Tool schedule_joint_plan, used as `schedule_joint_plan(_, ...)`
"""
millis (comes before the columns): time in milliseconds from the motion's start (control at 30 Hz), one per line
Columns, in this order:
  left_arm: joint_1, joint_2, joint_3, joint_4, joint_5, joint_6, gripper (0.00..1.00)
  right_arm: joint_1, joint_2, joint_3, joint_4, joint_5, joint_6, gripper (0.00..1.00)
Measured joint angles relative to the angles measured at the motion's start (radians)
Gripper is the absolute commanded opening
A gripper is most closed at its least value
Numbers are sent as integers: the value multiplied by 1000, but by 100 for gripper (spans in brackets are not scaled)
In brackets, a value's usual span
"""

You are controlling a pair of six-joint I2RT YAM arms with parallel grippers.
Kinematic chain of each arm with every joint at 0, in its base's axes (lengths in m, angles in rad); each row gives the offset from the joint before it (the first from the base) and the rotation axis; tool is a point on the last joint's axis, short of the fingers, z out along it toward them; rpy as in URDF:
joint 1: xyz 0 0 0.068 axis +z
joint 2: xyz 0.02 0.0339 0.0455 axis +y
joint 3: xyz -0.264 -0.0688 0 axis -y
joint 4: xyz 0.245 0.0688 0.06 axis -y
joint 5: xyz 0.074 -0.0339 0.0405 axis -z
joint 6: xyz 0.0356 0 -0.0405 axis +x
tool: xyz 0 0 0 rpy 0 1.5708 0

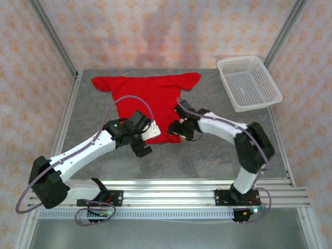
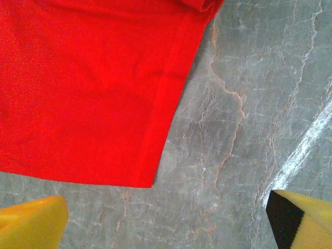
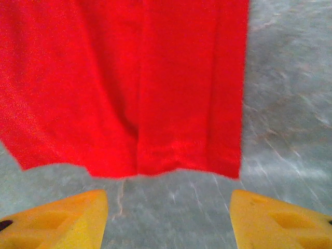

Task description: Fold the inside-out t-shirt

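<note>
Plain bright red short-sleeved t-shirt [image 1: 150, 96] lies flat mid-surface, sleeves at 12 o'clock, hem at 6. Step, as I read it: reaching for the hem before the first fold. My left claw [image 2: 166, 228] is wide apart and empty, hem corner just ahead at 11. My right claw [image 3: 168, 220] is apart and empty, hem edge just ahead at 12. Next: drop both to the grey marbled surface [image 1: 207, 155] and pinch the hem evenly. White plastic mesh basket [image 1: 249, 83] sits at the shirt's 2 o'clock, well apart.
</note>
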Motion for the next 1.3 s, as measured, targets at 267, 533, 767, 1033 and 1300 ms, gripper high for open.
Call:
schedule_joint_plan(267,0,-20,-35,78,101,7,100,3,169,166,-13,19,-43,26)
schedule_joint_plan(533,0,-27,-55,134,129,-27,100,3,195,172,-50,31,-51,25)
schedule_joint_plan(767,0,-116,-129,171,128,-119,100,3,195,148,-78,39,-61,0)
schedule_joint_plan(1033,0,-157,-133,191,127,-176,100,3,71,148,-101,39,-59,0)
schedule_joint_plan(1300,0,-113,-146,298,135,-184,100,0,-133,160,-114,-3,-24,0)
